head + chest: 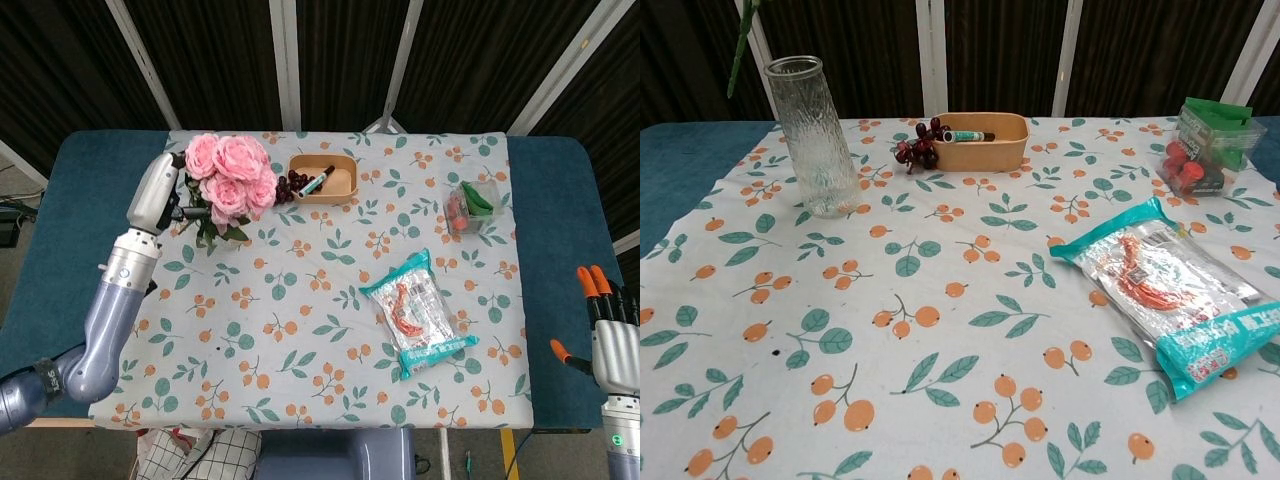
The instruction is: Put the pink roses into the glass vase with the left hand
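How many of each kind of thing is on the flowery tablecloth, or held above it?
Pink rose bunches: 1, the pink roses, held by the left hand
Vases: 1, the glass vase
Trays: 1, the tan tray holding a marker
Markers: 1
Grape bunches: 1, the dark grapes
Snack bags: 1, the teal bag
Clear boxes: 1, the box
Total: 7
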Robot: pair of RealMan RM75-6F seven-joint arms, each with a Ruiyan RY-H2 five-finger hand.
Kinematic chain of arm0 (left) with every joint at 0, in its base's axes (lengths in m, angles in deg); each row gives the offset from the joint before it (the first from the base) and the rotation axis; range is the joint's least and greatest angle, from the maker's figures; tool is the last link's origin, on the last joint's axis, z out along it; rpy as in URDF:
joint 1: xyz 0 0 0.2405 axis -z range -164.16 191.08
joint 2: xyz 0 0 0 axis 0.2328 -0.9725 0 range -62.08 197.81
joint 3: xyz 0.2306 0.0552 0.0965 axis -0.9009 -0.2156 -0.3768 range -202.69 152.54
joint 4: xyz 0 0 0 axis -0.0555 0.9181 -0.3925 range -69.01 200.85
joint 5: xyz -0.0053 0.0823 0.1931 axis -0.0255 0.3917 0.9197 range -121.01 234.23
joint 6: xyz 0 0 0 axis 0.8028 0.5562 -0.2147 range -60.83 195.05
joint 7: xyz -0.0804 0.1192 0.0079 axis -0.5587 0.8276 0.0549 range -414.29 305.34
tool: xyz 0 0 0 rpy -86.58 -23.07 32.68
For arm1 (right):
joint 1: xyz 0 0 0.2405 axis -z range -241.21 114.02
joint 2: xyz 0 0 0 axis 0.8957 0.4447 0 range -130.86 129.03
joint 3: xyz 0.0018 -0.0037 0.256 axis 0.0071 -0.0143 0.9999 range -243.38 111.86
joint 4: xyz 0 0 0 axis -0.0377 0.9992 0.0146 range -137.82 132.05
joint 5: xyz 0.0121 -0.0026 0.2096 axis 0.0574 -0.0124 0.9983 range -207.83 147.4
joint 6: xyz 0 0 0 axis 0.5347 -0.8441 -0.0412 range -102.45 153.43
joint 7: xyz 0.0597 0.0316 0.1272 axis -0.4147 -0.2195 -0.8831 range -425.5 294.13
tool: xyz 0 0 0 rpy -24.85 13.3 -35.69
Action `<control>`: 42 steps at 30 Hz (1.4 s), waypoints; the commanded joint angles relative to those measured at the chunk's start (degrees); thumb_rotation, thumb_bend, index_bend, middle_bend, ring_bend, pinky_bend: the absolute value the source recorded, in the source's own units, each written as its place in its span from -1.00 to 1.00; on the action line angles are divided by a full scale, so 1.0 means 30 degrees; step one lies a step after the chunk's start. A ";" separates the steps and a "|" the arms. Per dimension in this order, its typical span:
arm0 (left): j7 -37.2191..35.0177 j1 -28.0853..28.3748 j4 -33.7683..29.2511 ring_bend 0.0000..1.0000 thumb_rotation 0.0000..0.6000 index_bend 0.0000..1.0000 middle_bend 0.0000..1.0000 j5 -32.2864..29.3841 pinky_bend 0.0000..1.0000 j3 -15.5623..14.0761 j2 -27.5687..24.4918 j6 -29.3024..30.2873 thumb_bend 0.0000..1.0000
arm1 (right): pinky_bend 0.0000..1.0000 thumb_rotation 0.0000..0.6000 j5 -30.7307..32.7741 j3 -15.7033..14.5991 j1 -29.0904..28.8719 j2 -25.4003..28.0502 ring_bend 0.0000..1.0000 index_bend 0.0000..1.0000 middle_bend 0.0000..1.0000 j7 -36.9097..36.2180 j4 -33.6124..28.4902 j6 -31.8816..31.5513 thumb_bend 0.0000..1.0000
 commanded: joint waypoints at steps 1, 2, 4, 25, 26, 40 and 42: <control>-0.1647 0.0977 0.1729 -0.22 1.00 0.10 0.01 -0.0580 -0.12 0.0606 -0.0409 -0.1647 -0.25 | -0.98 1.00 0.0307 0.0152 0.0006 -0.0101 -1.00 -1.00 -1.00 -0.0013 0.0184 0.0041 -0.58; -0.1785 0.1158 0.2100 -0.22 1.00 0.10 0.01 -0.0569 -0.12 0.0604 -0.0445 -0.1879 -0.25 | -0.98 1.00 0.0437 0.0201 -0.0002 -0.0136 -1.00 -1.00 -1.00 0.0032 0.0239 0.0081 -0.58; -0.2150 0.1605 0.2965 -0.22 1.00 0.10 0.01 -0.0654 -0.12 0.0669 -0.0421 -0.2236 -0.25 | -0.98 1.00 0.0763 0.0314 -0.0042 -0.0211 -1.00 -1.00 -1.00 0.0162 0.0362 0.0228 -0.58; -0.5093 0.4346 0.8219 -0.22 1.00 0.10 0.02 -0.1438 -0.11 0.0494 0.1813 -0.2583 -0.27 | -0.98 1.00 0.2157 0.0674 -0.0690 -0.0963 -1.00 -1.00 -1.00 0.1547 0.1011 0.1454 -0.58; -0.5480 0.4389 0.8468 -0.22 1.00 0.10 0.03 -0.1334 -0.11 0.0406 0.1990 -0.2660 -0.27 | -0.98 1.00 0.2159 0.0687 -0.0675 -0.0961 -1.00 -1.00 -1.00 0.1497 0.1016 0.1419 -0.58; -0.9463 0.4068 0.9205 -0.22 1.00 0.10 0.03 -0.0063 -0.10 -0.0179 0.2844 -0.3506 -0.27 | -0.98 1.00 0.2107 0.0631 -0.0492 -0.0755 -1.00 -1.00 -1.00 0.1299 0.0909 0.1204 -0.58; -0.9955 0.3808 0.9296 -0.22 1.00 0.10 0.03 0.0246 -0.10 -0.0381 0.2992 -0.3262 -0.27 | -0.98 1.00 0.2064 0.0625 -0.0439 -0.0712 -1.00 -1.00 -1.00 0.1220 0.0866 0.1115 -0.58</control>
